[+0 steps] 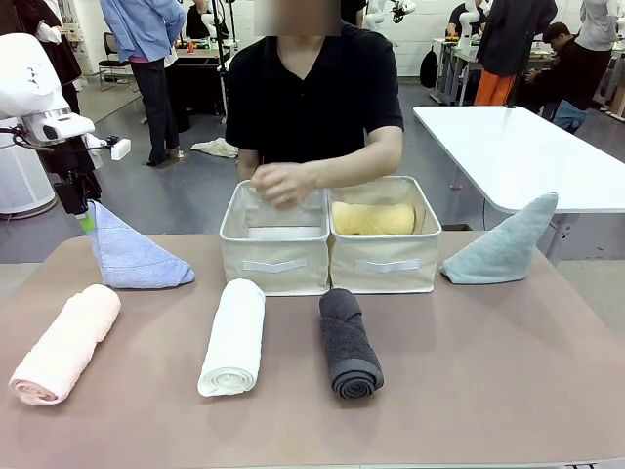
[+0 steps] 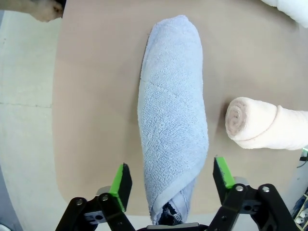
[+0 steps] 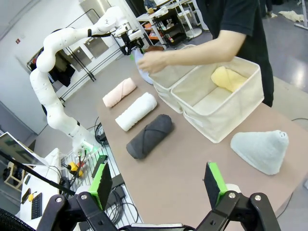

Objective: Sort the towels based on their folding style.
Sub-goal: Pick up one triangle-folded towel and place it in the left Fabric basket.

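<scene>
Left gripper (image 2: 171,166): fingers spread, one on each side of the periwinkle triangle towel (image 2: 173,110), clear of the cloth.
Periwinkle triangle towel: stands on the table (image 1: 488,371), left of the cream bins (image 1: 275,264).
Right gripper (image 3: 156,166): jaws wide apart, nothing between them, above the table.
Yellow roll (image 1: 373,218): inside the right-hand bin.
Person's hand (image 1: 280,183): over the left-hand bin.
Pink roll (image 1: 66,344), white roll (image 1: 234,335), dark grey roll (image 1: 349,342): lying in a row in front of the bins, pink farthest left.
Teal-grey triangle towel (image 1: 503,244): stands right of the bins.
</scene>
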{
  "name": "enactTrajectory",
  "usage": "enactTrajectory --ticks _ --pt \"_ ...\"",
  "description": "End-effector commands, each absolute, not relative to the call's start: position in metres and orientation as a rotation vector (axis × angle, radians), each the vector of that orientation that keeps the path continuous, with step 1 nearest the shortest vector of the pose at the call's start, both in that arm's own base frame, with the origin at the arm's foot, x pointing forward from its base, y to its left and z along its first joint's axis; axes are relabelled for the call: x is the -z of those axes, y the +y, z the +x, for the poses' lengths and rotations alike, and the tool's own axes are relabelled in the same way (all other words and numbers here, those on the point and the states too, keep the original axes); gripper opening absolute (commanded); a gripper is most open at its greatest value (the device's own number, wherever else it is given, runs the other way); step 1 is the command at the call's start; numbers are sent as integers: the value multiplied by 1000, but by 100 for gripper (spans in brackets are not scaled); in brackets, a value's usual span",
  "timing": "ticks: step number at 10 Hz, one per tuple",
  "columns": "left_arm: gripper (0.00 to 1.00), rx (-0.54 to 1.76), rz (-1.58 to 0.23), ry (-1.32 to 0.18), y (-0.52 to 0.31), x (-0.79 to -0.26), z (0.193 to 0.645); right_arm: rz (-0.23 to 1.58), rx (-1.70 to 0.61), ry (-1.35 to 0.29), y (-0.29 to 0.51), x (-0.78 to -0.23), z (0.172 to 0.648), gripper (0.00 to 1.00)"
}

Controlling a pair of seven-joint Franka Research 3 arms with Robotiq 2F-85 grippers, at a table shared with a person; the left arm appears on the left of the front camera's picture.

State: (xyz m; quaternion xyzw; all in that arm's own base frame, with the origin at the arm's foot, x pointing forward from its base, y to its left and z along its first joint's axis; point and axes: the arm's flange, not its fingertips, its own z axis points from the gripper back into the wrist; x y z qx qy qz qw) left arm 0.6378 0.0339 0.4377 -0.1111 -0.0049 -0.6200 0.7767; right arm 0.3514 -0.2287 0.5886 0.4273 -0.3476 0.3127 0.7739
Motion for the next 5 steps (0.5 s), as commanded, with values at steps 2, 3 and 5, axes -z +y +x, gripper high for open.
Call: enactTrajectory --ticks 2,3,5 --pt "0 1389 -215 -18 40 -439 639 929 -684 -768 -227 -588 351 100" --pt "0 1394 -213 -13 41 -439 639 929 -684 -768 -227 -588 351 100" --pt "7 1403 -214 -8 41 -439 638 929 -684 -768 -227 -588 351 100"
